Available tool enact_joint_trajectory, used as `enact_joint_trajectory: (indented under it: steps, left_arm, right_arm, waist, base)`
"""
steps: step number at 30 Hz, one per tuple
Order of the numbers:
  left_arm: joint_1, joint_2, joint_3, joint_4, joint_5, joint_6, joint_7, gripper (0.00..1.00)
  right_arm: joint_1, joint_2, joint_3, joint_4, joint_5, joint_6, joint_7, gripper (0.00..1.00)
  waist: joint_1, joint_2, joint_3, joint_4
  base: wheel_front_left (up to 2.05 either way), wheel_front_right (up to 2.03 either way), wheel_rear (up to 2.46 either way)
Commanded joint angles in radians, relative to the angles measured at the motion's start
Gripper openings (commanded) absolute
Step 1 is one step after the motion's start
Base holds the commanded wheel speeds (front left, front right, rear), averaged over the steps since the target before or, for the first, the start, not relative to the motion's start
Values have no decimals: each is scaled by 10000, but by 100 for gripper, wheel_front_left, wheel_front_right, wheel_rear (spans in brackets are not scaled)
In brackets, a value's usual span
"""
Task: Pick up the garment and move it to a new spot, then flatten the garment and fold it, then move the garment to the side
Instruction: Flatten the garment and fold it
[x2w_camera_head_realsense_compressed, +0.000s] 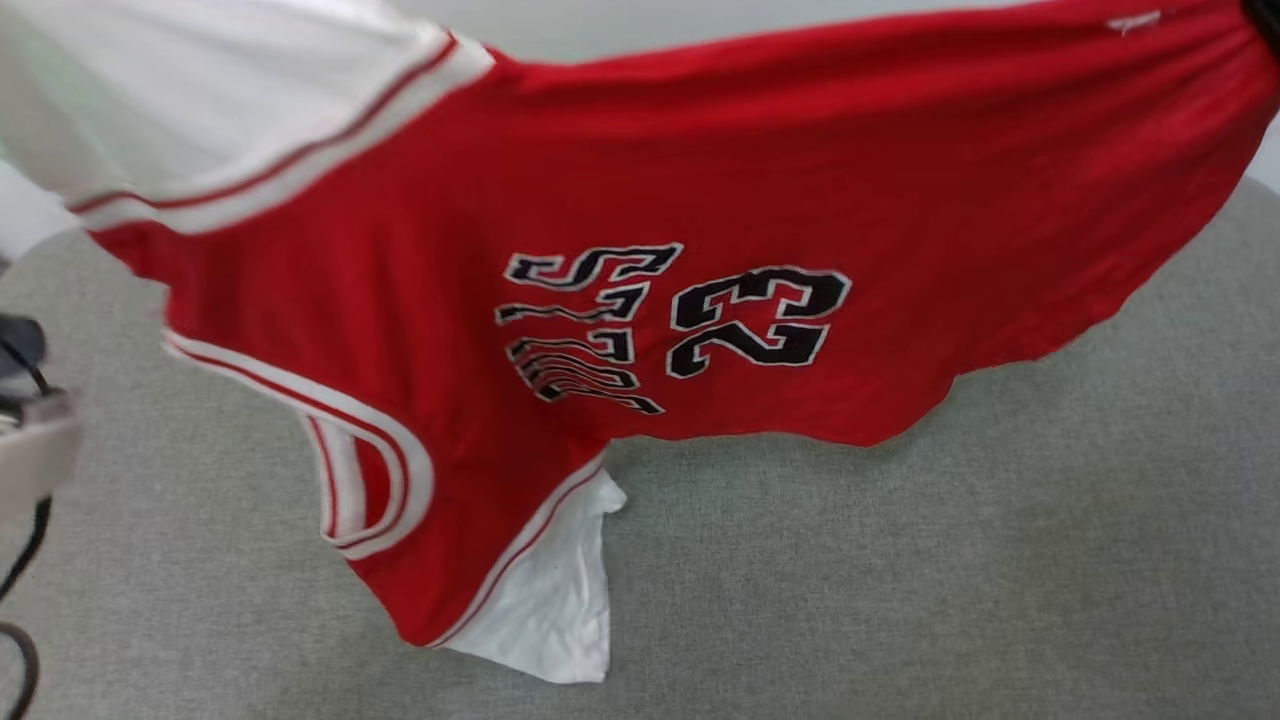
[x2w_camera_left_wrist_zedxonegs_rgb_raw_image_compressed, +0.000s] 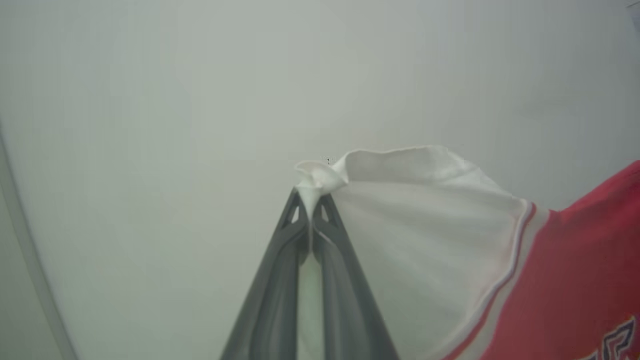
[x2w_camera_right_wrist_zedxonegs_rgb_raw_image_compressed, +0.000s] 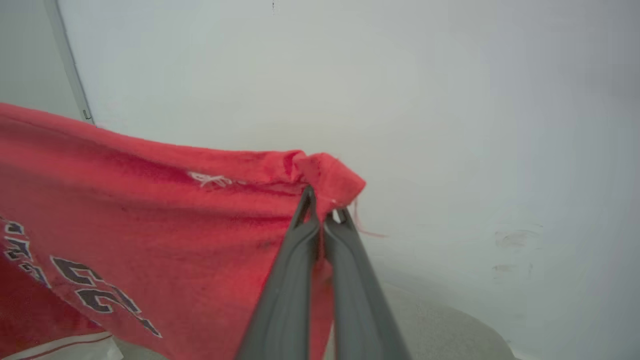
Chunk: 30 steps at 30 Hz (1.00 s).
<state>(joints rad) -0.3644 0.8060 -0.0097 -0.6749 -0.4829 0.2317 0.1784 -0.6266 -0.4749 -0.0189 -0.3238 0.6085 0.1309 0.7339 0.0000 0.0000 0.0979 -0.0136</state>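
Left gripper (x2w_camera_left_wrist_zedxonegs_rgb_raw_image_compressed: 311, 201) clamps the white sleeve (x2w_camera_left_wrist_zedxonegs_rgb_raw_image_compressed: 425, 225), right gripper (x2w_camera_right_wrist_zedxonegs_rgb_raw_image_compressed: 324, 207) the hem (x2w_camera_right_wrist_zedxonegs_rgb_raw_image_compressed: 325, 175), of the red jersey T-shirt (x2w_camera_head_realsense_compressed: 760, 170) numbered 23, holding it spread above the grey fabric surface (x2w_camera_head_realsense_compressed: 1000, 560) for relocation.

The garment (x2w_camera_head_realsense_compressed: 700, 180) is soft, matt knit cloth, red in the body and white in the sleeves, and its black lettering (x2w_camera_head_realsense_compressed: 760, 315) is edged in white. Under it lies a grey surface (x2w_camera_head_realsense_compressed: 1000, 560) of coarse woven cloth. The left gripper (x2w_camera_left_wrist_zedxonegs_rgb_raw_image_compressed: 312, 197) and right gripper (x2w_camera_right_wrist_zedxonegs_rgb_raw_image_compressed: 324, 207) look like smooth, matt dark-grey plastic. The wall (x2w_camera_right_wrist_zedxonegs_rgb_raw_image_compressed: 450, 100) is smooth and matt.
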Motion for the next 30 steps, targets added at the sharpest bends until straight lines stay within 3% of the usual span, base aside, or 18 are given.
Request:
enact_joint_trajectory:
  steps: [1,13,16,21,25,30]
  left_arm:
    - [-716,96,113,-60,-79,-37,92,0]
    - [-4922,340,-219,1463,-536,-800,69,0]
    - [-6222,510,-458,2200,-440,-1211,-22,0]
    - [-8626,637,-868,3712,-202,-1917,-239,0]
    - [-10866,368,-1497,5289,189,-2485,-552,0]
    - [-13317,-421,-2280,7455,981,-2790,-1390,0]
  right_arm:
    - [-321,-47,-44,-207,-126,-5,-171,0]
    - [-2062,-97,-259,-186,-436,-4,-1118,0]
    - [-2855,374,-310,188,-199,-4,-1263,0]
    - [-4550,381,18,1007,-642,-5,-1576,0]
    - [-6065,454,265,1877,-1145,-5,-2067,0]
    - [-7806,472,737,3312,-1826,-7,-2832,0]
  waist:
    - [0,0,307,-140]
    - [0,0,1949,-244]
    - [0,0,2614,-304]
    - [0,0,3867,-296]
    - [0,0,4745,-175]
    - [0,0,5563,83]
  base:
    - [0,0,0]
    - [0,0,0]
    - [0,0,0]
    - [0,0,0]
    - [0,0,0]
    - [0,0,0]
